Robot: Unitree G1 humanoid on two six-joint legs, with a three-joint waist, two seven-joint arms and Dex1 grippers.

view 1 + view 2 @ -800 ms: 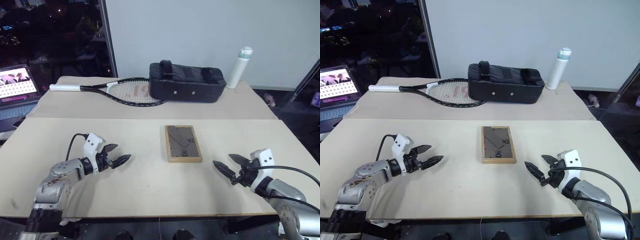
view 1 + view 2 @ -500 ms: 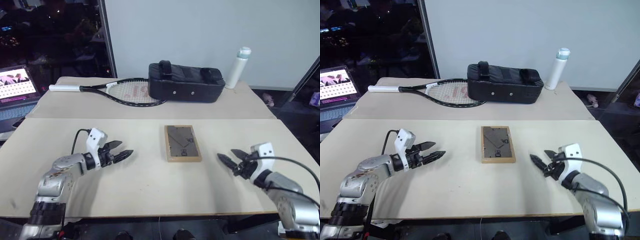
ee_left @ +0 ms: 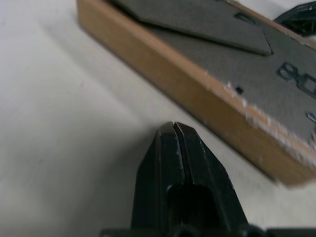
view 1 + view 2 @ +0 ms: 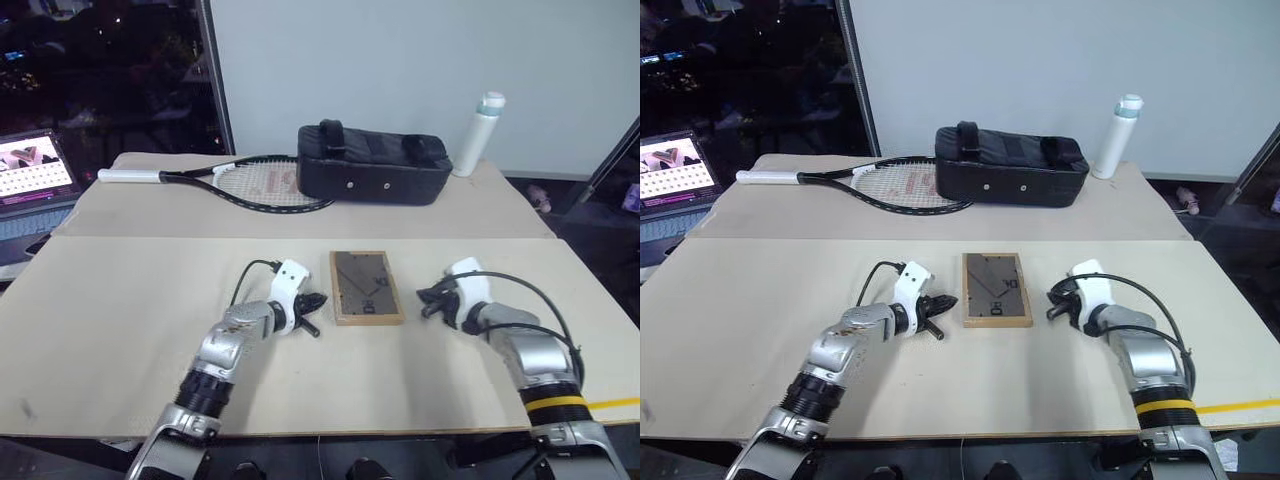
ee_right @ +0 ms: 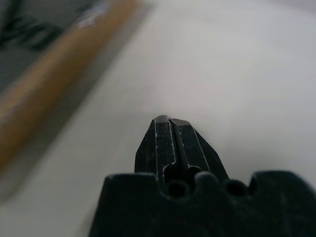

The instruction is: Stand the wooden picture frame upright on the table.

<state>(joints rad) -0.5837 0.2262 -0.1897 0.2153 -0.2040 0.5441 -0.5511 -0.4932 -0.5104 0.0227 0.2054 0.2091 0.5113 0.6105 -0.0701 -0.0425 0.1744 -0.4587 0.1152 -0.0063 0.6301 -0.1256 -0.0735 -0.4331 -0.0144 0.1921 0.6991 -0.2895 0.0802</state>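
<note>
wooden picture frame (image 4: 366, 286) lying back-up on the table (image 4: 120, 300), right between left gripper (image 4: 314, 300) and right gripper (image 4: 424, 297). both pinched together, holding nothing, probably lined up to pry it upright.

wooden picture frame (image 4: 366, 287): face down, front hidden; cut off by edges in left wrist view, blurred in right wrist view | laptop (image 4: 35, 180): cut by left edge, screen content too small to read | tabletop (image 4: 120, 330): near edge cropped

The frame (image 3: 232, 59) has dark marks on its back board, perhaps "80", cut off and not surely legible.
</note>
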